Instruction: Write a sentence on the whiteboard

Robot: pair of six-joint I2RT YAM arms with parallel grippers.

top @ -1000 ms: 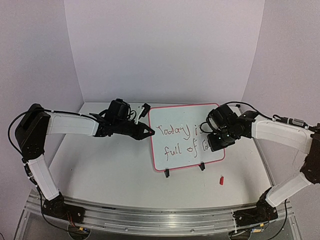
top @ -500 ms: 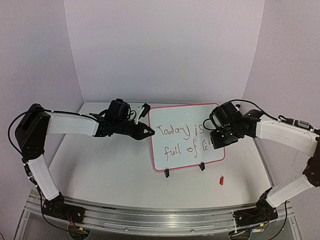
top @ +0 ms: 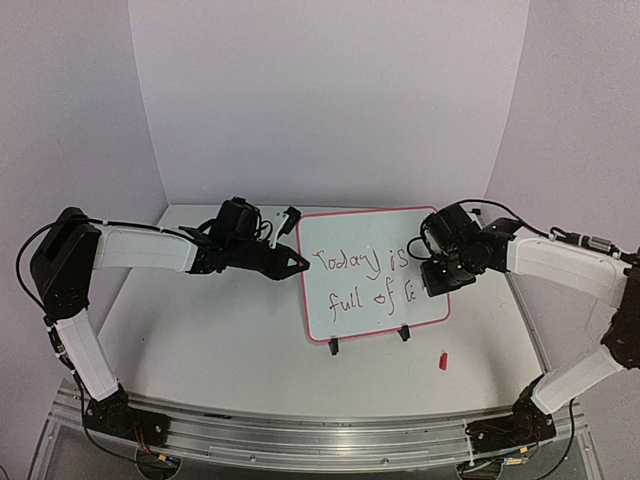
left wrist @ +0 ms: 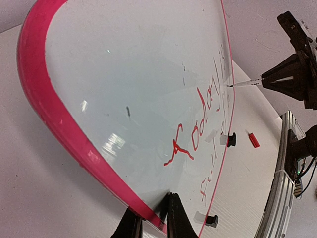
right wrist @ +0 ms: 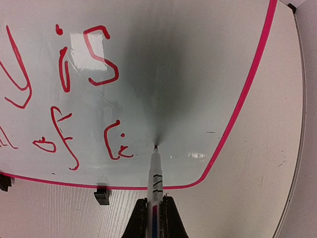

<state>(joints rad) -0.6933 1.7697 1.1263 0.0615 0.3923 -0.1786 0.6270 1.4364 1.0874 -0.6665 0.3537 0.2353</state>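
The whiteboard (top: 350,310), glossy white with a pink frame, stands tilted on its stand at the table's middle. The sentence (top: 360,262) is in red marker on two lines, "Today is" above "full of li". My left gripper (top: 298,263) is shut on the whiteboard's left edge, its fingers (left wrist: 173,220) pinching the pink frame (left wrist: 49,114). My right gripper (top: 432,278) is shut on a white marker (right wrist: 155,173). The marker's tip rests on the whiteboard (right wrist: 198,59) just right of "li" (right wrist: 115,144), near the lower right corner.
A small red marker cap (top: 441,360) lies on the table in front of the board's right corner. The stand's black feet (top: 333,348) stick out under the board's lower edge. White walls close in the back and sides; a metal rail (top: 300,440) runs along the near edge.
My right gripper with the marker has shifted a little to the right, uncovering the word "is". The left arm and the board have not moved.
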